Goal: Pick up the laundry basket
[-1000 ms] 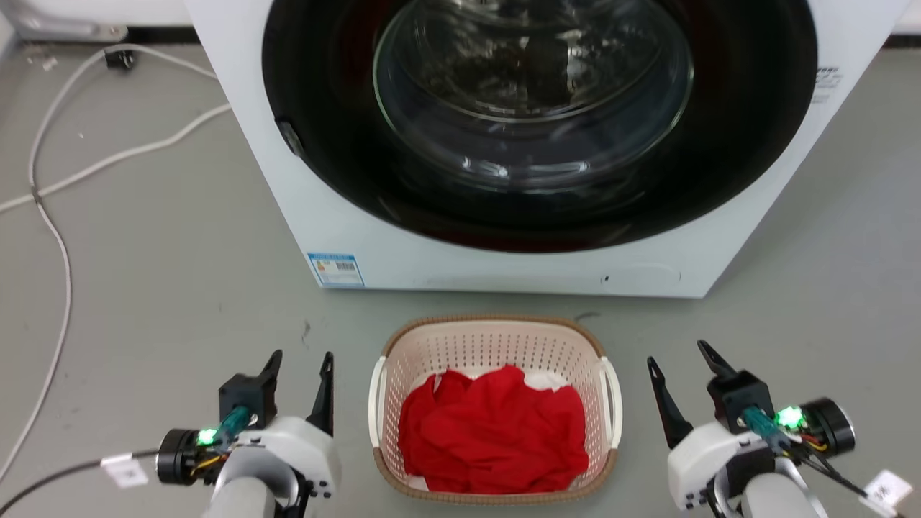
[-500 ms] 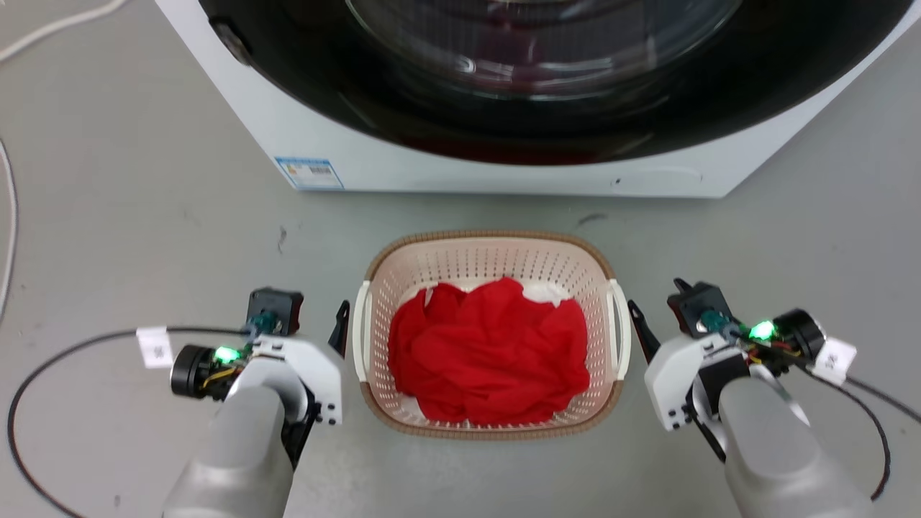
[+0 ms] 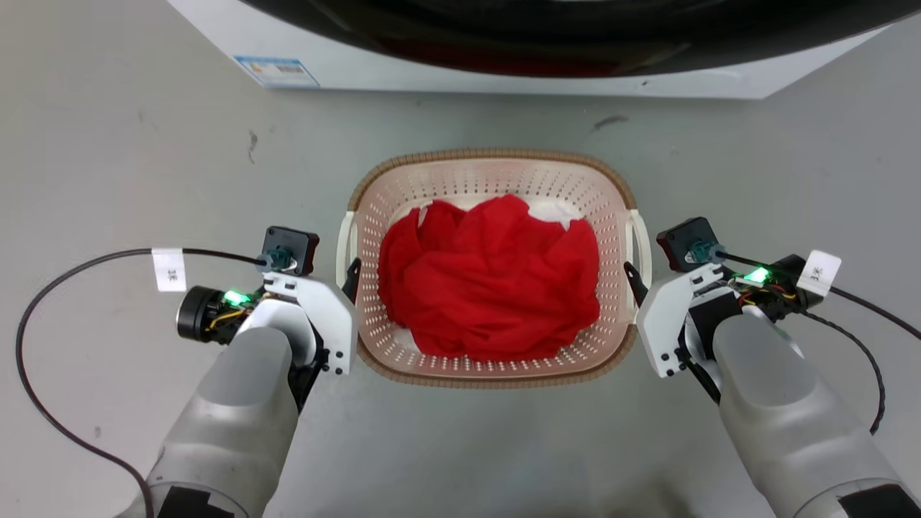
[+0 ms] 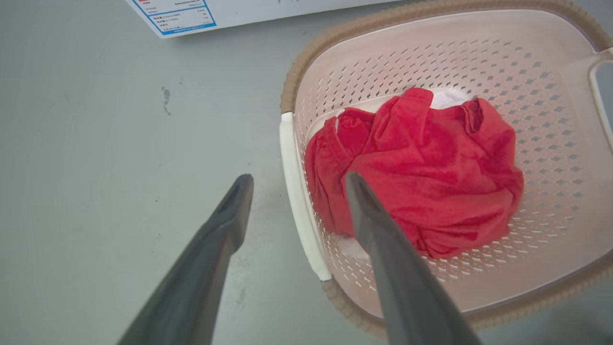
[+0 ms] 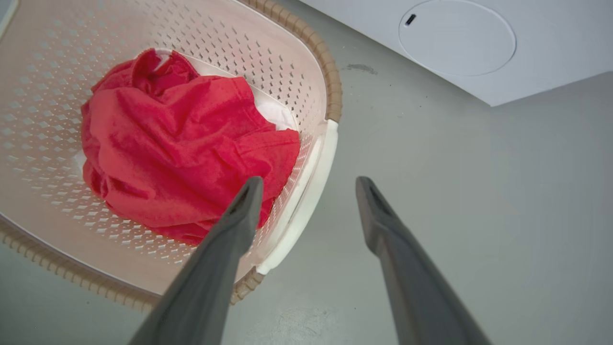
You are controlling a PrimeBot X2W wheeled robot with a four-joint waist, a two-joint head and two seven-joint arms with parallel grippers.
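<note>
The laundry basket sits on the grey floor in front of the washing machine. It is cream-pink and perforated, with a brown woven-look rim. It holds a crumpled red cloth over something white. My left gripper is open at the basket's left white handle. In the left wrist view the left gripper has one finger over the basket's inside and one over the floor. My right gripper is open at the right white handle. In the right wrist view the right gripper straddles it the same way.
The white washing machine, with a blue label, stands just beyond the basket. A black cable loops over the floor at the left and another cable at the right. Bare grey floor lies nearer to me.
The head camera has tipped down, so the washer slid partly up out of the picture. Both grippers have closed in on the basket's sides and now straddle its handles, still open.
</note>
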